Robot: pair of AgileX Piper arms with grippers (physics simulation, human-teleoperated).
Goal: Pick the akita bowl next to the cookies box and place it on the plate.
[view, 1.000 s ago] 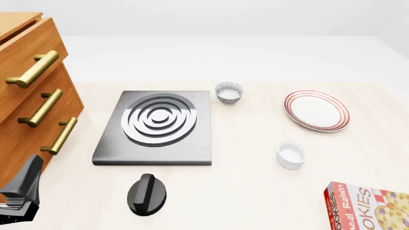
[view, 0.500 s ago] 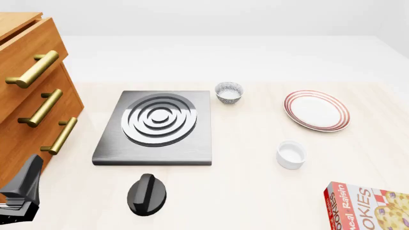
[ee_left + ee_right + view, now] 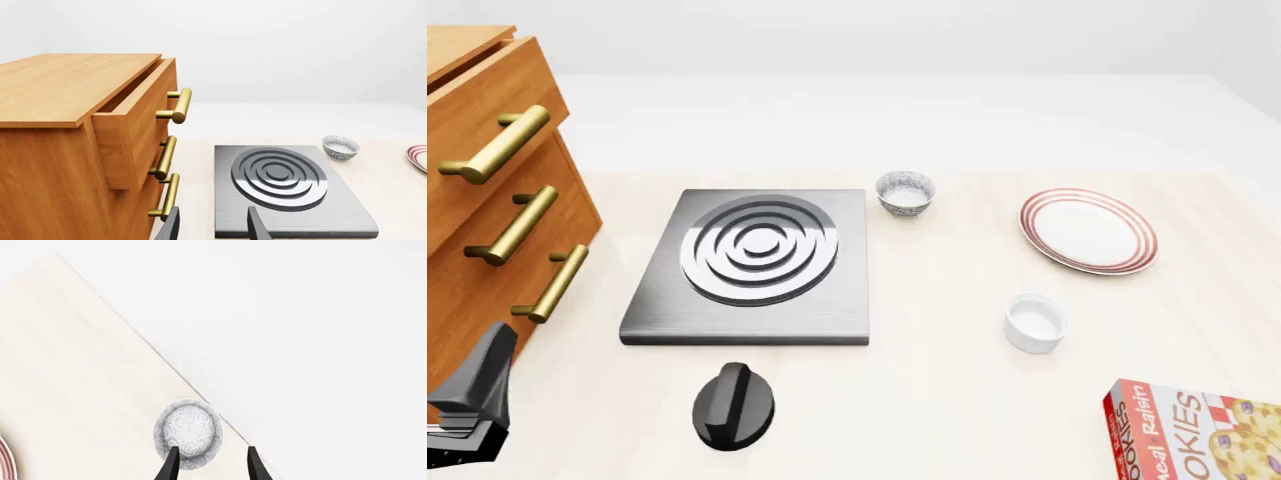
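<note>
Pale wood table (image 3: 961,300). Akita bowl (image 3: 189,430) sits right at the table's edge, seen only in the right wrist view. Right claw (image 3: 210,467) is above it with fingers spread and nothing held; one fingertip overlaps the bowl's rim in that picture. Cookies box (image 3: 1194,432) lies at the near right corner. Plate (image 3: 1088,230) sits far right and bare, white cup (image 3: 1034,322) between plate and box. Look-alike bowl (image 3: 905,192) is just beside the stove plate (image 3: 754,262). Left claw (image 3: 212,229) is spread, empty, low by the drawer cabinet (image 3: 80,150).
</note>
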